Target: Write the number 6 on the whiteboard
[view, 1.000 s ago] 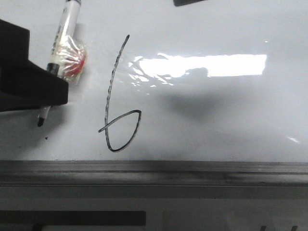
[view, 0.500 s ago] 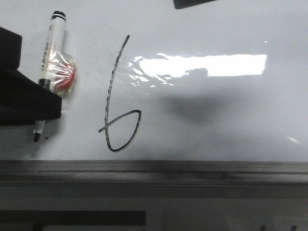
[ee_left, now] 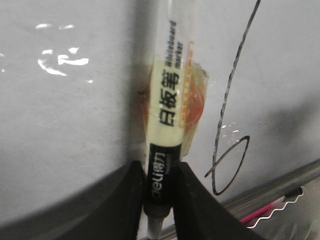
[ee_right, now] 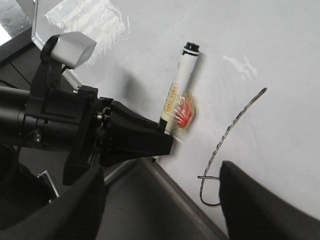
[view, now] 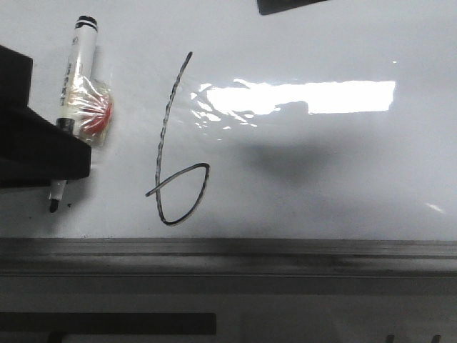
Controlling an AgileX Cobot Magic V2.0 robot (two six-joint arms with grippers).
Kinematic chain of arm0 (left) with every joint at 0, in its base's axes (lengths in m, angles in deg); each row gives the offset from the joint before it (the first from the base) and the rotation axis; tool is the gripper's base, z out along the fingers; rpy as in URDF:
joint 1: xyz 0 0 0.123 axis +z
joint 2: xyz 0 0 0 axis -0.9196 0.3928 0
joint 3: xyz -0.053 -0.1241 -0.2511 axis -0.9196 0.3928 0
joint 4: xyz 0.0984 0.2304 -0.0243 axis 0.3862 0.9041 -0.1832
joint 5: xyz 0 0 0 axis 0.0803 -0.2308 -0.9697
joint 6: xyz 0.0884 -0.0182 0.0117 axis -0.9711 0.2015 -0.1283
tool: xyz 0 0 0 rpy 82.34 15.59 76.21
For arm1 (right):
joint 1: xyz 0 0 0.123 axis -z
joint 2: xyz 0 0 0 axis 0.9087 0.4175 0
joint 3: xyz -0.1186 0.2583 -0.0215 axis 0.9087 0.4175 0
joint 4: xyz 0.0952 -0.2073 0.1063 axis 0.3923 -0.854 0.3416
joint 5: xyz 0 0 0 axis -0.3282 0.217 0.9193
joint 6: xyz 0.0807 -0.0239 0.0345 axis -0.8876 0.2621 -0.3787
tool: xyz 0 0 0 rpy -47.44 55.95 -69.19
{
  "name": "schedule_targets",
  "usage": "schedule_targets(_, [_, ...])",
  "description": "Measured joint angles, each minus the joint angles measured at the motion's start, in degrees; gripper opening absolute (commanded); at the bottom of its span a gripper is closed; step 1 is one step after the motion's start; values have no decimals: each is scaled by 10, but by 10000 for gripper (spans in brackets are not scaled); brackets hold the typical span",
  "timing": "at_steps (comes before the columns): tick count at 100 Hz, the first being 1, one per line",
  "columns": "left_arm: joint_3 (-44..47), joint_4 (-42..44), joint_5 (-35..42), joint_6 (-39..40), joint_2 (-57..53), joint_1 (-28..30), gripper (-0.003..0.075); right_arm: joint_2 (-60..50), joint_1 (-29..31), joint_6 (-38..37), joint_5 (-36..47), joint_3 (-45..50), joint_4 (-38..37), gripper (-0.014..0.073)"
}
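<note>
The number 6 (view: 157, 153) is drawn in thin black line on the whiteboard (view: 321, 179), near its grey ledge (view: 285, 254). My left gripper (view: 57, 157) is shut on a white marker (view: 77, 78) with a black cap and a red-orange taped patch, left of the 6. The marker's tip (view: 53, 204) is at the board beside a tiny black speck. The left wrist view shows the jaws clamped on the marker's black end (ee_left: 161, 175), with the 6 (ee_left: 227, 95) beside it. My right gripper (ee_right: 162, 210) is open and empty over the ledge, and its view shows the 6 (ee_right: 228, 131) and the marker (ee_right: 180, 85).
A bright rectangular glare (view: 300, 96) lies on the board right of the 6, with a soft shadow below it. A dark object (view: 285, 3) pokes in at the top edge. A pink cable (ee_left: 260, 212) lies below the ledge.
Over the last second my left gripper moved left with the marker, and the marker's cap came into view. In the last half second almost nothing moved.
</note>
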Motion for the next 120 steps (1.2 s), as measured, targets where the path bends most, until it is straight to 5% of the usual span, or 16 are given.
schedule_targets(16, [0, 0, -5, 1, 0, 2, 362, 0, 0, 0, 0, 0, 0, 426])
schedule_targets(47, [0, 0, -4, 3, -24, 3, 370, 0, 0, 0, 0, 0, 0, 422])
schedule_targets(59, [0, 0, -3, 3, -56, 3, 368, 0, 0, 0, 0, 0, 0, 247])
schedule_targets(71, [0, 5, -7, 3, -105, 3, 249, -2, 0, 0, -3, 0, -1, -64])
schedule_targets(83, [1, 30, -12, 3, -170, 3, -22, -19, 0, 0, -11, 0, -10, -62])
schedule_targets(120, [12, 199, -85, 3, -378, 3, -19, -168, 0, 0, 33, 84, -59, -62])
